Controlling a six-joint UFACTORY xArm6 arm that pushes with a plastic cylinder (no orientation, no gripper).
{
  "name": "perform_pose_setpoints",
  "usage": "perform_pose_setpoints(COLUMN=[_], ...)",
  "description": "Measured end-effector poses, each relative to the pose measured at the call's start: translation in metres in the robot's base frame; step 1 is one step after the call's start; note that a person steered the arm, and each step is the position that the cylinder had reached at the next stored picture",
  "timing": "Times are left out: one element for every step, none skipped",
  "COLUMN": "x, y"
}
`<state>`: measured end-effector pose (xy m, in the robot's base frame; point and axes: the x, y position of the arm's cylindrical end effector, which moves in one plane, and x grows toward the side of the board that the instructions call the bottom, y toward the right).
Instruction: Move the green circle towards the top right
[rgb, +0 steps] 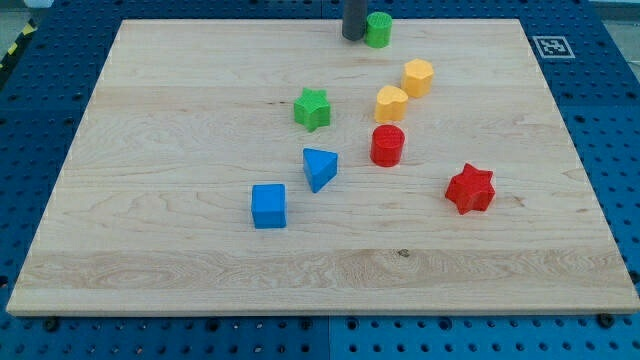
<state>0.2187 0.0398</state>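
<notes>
Wooden board (150, 120) seen from above. My tip (353, 37) touches the left side of the green circle (378, 29) at the view's top. Below the tip: green star (312, 108), two yellow blocks (418, 76) (391, 102), red cylinder (387, 145), red star (470, 188), blue triangle (319, 167), blue cube (268, 206).

You see very little of the arm here. Only the lower stretch of the rod (354, 20) shows, entering from the view's top edge. It is a plain, straight cylinder, dark grey to near black, with a smooth matte surface that looks a shade lighter down one side. You can make out no cables, screws, labels or markings on it. My tip (353, 38) is the rod's blunt lower end, the same dark colour and the same width as the shaft above it. Everything higher up is cut off by the frame.
</notes>
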Motion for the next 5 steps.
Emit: perform_pose_setpoints(x=[-0.002, -0.002, -0.001, 0.011, 0.025], y=[0.000, 0.024, 0.059, 0.094, 0.120])
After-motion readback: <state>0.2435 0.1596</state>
